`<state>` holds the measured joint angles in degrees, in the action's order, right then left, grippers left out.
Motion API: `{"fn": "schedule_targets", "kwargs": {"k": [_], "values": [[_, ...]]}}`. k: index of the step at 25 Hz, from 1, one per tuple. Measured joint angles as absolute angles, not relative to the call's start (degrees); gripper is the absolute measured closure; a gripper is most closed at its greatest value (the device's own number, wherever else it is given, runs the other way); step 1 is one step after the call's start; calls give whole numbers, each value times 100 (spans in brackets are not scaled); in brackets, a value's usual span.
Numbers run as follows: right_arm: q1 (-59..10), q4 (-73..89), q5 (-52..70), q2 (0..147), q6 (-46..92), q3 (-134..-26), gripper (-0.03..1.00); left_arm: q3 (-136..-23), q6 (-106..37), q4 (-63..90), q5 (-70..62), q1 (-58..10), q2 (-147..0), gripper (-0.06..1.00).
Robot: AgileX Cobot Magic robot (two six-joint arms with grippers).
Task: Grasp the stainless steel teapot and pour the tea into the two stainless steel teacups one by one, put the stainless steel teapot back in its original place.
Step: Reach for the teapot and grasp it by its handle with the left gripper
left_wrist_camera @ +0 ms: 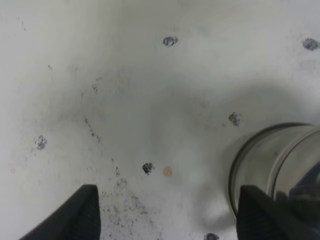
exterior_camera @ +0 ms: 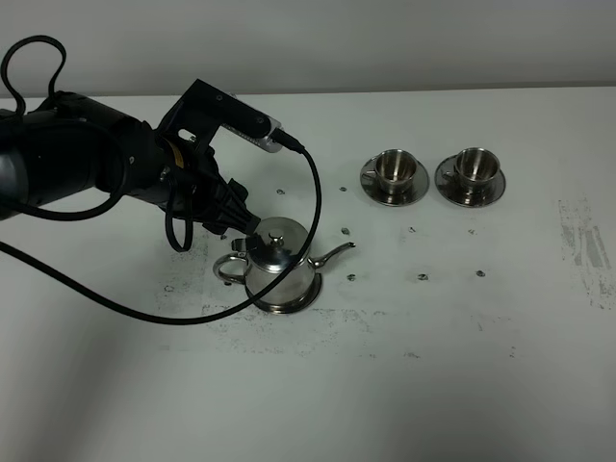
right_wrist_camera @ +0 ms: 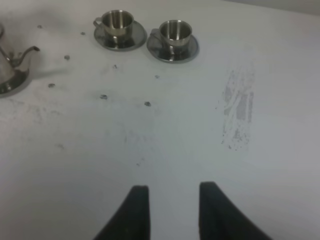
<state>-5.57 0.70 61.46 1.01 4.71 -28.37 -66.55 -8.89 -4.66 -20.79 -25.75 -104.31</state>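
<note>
The stainless steel teapot [exterior_camera: 279, 262] stands upright on its wide saucer [exterior_camera: 293, 307], the original place, left of the table's middle, spout pointing right. My left gripper [exterior_camera: 241, 228] hangs open just behind and left of the pot's handle, holding nothing. In the left wrist view its gripper [left_wrist_camera: 170, 215] straddles bare table, with the teapot [left_wrist_camera: 280, 162] by one fingertip [left_wrist_camera: 257, 210]. The two stainless steel teacups [exterior_camera: 394, 167] [exterior_camera: 474, 165] sit on their saucers at the back right. My right gripper [right_wrist_camera: 172, 200] hovers over bare table, fingers a little apart and empty. No tea shows.
The white table [exterior_camera: 433, 366] carries dark specks and a scuffed grey patch [exterior_camera: 585, 245] at the right. A black cable [exterior_camera: 308, 212] loops from the left arm down past the teapot. The right wrist view also shows both teacups [right_wrist_camera: 118, 21] [right_wrist_camera: 175, 31] and the teapot's spout [right_wrist_camera: 27, 52].
</note>
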Motion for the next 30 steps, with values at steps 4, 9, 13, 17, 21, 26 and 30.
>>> {"fn": "schedule_targets", "kwargs": {"k": [4, 9, 13, 17, 21, 26, 30], "values": [[-557, 70, 6146, 101, 471, -2837, 74, -6655, -952, -479, -2099, -2575, -10505, 38], [-557, 70, 6146, 101, 471, -2837, 74, -6655, -1020, -479, -2112, -2575, -10634, 38], [-557, 70, 6146, 97, 471, -2837, 74, -6655, -1027, -479, -2143, -2586, -10684, 38], [-557, 70, 6146, 97, 471, -2837, 74, -6655, -1034, -479, -2137, -2647, -10684, 38], [-557, 70, 6146, 97, 471, -2837, 74, -6655, -1041, -479, -2167, -2705, -10684, 38], [-557, 70, 6146, 97, 471, -2837, 74, -6655, -1041, -479, -2433, -2720, -10684, 38], [-557, 70, 6146, 97, 471, -2837, 74, -6655, -1041, -479, -2666, -2726, -10684, 38]]}}
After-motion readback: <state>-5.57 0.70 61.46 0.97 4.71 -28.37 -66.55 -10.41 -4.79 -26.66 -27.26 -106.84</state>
